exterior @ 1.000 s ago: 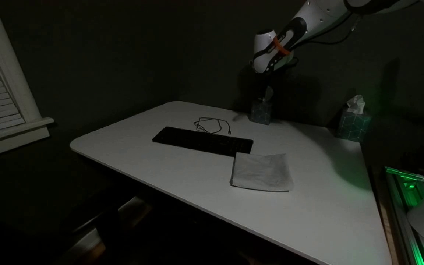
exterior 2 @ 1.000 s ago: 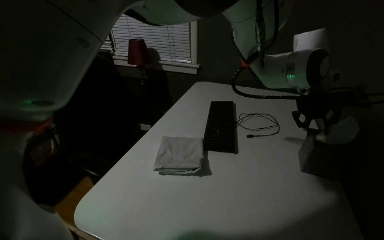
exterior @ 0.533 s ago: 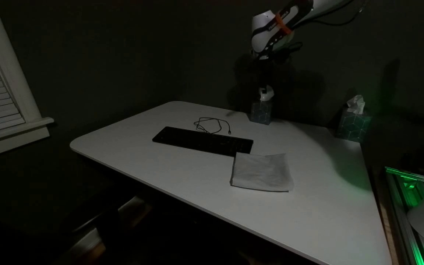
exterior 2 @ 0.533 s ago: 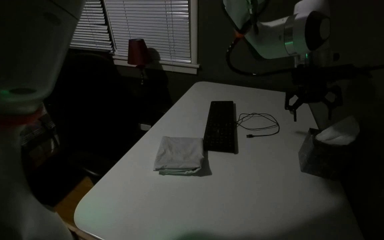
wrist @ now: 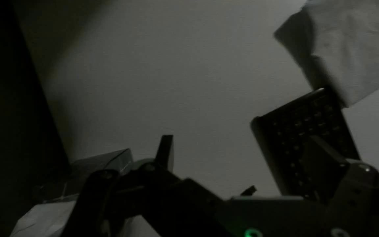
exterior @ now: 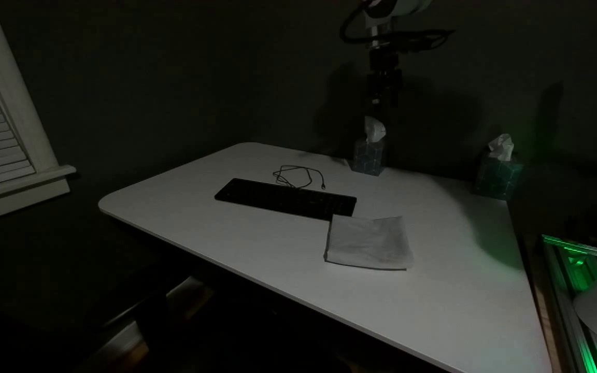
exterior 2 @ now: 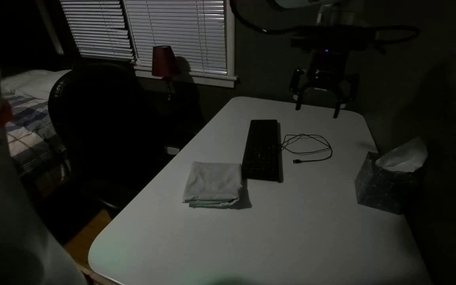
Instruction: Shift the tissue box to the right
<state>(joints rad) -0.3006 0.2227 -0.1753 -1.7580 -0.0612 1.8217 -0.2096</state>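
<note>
The tissue box [exterior: 368, 157], dark teal-grey with pale lines, stands upright on the desk near the wall, a white tissue [exterior: 375, 129] sticking up from its top. The same tissue box [exterior 2: 386, 188] shows at the right in an exterior view. Part of the tissue box [wrist: 100, 161] appears lower left in the wrist view, partly covered by a finger. My gripper [exterior 2: 317, 112] hangs in the air above the desk, apart from the box. Its fingers stand wide, with only desk and keyboard visible behind the gap in the wrist view.
A greener tissue box [exterior: 498, 176] stands at the desk's far corner. A black keyboard [exterior: 285, 199], its looped cable [exterior 2: 307, 144] and a folded grey cloth [exterior 2: 213, 184] lie on the white desk [exterior 2: 291, 237]. A dark wall runs along the box's side.
My gripper has risen from low over the tissue box, its jaws have spread, and it has swung away from the box. The tissue box stays where it was.
</note>
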